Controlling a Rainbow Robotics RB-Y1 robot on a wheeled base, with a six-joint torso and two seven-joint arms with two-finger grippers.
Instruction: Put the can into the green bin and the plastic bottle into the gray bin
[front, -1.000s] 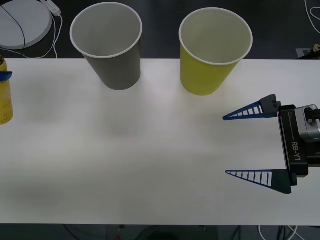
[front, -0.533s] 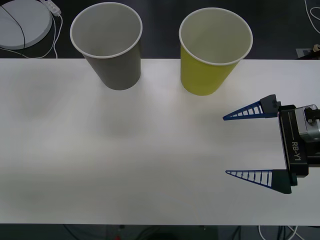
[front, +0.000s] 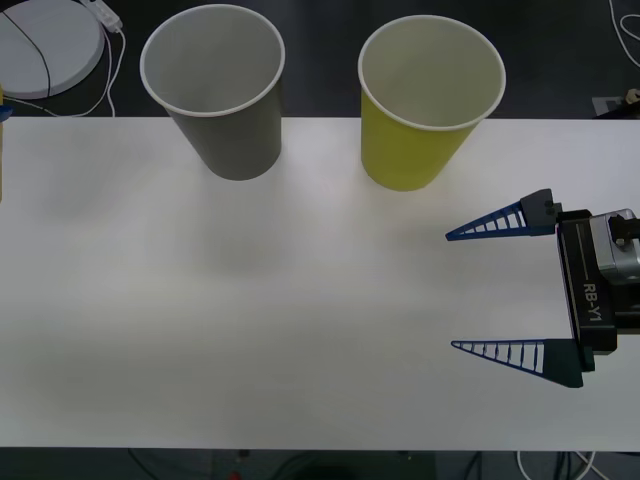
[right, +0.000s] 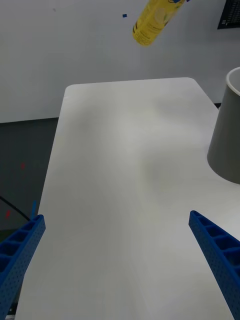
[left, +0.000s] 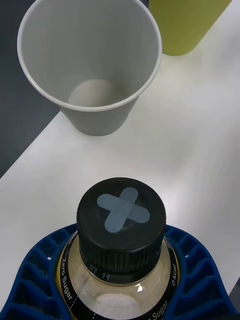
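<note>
My left gripper (left: 120, 272) is shut on the plastic bottle (left: 121, 220), a yellow bottle with a black screw cap, its blue fingers (left: 37, 265) wrapped around the neck. The bottle is held in the air, short of the gray bin (left: 92, 65), whose whitish inside is bare. In the right wrist view the bottle (right: 154, 20) hangs tilted above the table's far end. The gray bin (front: 213, 90) and the green bin (front: 430, 100) stand upright side by side at the table's back edge. My right gripper (front: 500, 290) rests open at the table's right side, holding nothing. The can is out of view.
The white table (front: 300, 330) spreads bare in front of both bins. A round white disc (front: 45, 45) with a black cable lies behind the table's back left corner. Dark floor lies past the table's edges.
The bottle at the front view's left edge left the picture, then a thin sliver of it came back. The right arm and both bins have not moved.
</note>
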